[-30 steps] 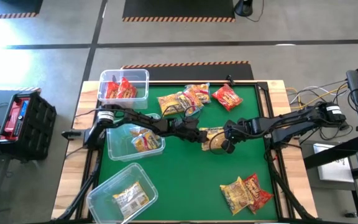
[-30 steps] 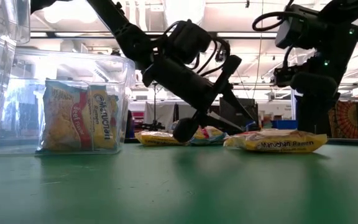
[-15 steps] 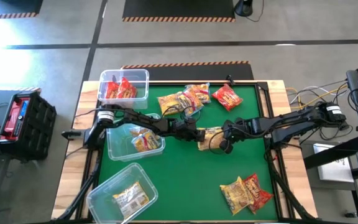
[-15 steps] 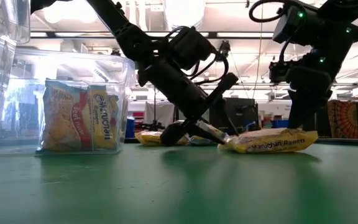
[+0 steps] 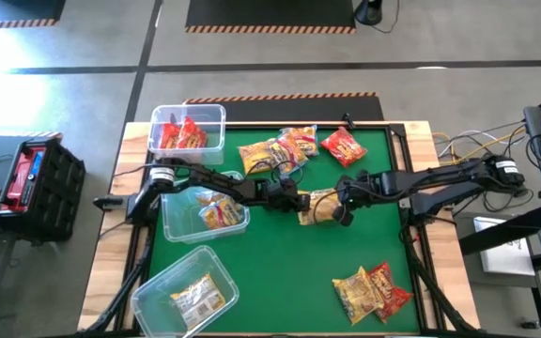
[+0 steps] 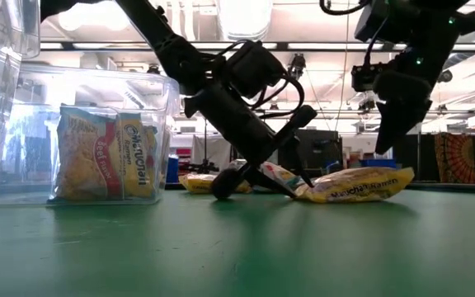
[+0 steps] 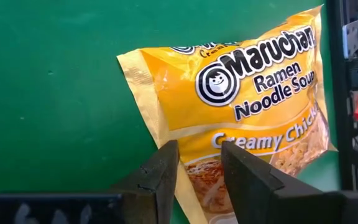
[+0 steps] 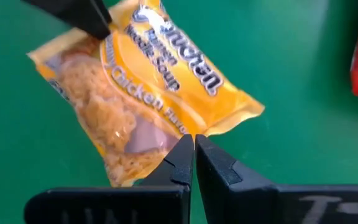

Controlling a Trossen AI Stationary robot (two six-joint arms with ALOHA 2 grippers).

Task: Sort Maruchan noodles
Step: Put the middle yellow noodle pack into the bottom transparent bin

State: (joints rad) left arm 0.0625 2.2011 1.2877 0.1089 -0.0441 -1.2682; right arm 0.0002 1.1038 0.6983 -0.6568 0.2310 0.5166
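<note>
A yellow Maruchan packet [image 5: 322, 205] lies mid-table between my two grippers; it also shows in the low view [image 6: 357, 186] and both wrist views [image 7: 253, 93] [image 8: 154, 87]. My left gripper [image 5: 299, 202] [image 7: 201, 168] is down at the packet's left end, its fingers part open on it. My right gripper [image 5: 344, 205] [image 8: 194, 146] is shut and empty. In the low view the right gripper [image 6: 383, 140] hangs above the packet's right end, clear of it. My left gripper presses on the yellow packet at its left end, near one corner [image 7: 194, 165]. One finger [image 7: 163, 171] sits over the packet's side edge and the other [image 7: 244, 177] on its printed face. The fingers slant down from the table's left. That end [image 6: 277, 173] is pressed down; the middle rests on the table.
Three clear bins stand at the left: a far one with red packets [image 5: 188, 131], a middle one [image 5: 205, 211], and a near one [image 5: 184, 296]. Loose packets lie at the far middle [image 5: 275, 152], with a red one [image 5: 343, 145] beside them. Two more lie near right [image 5: 372, 291].
My left gripper has come down onto the yellow packet's left end, which is now pressed down. My right gripper has risen off the packet's right end. The packet has slid slightly toward the far left.
</note>
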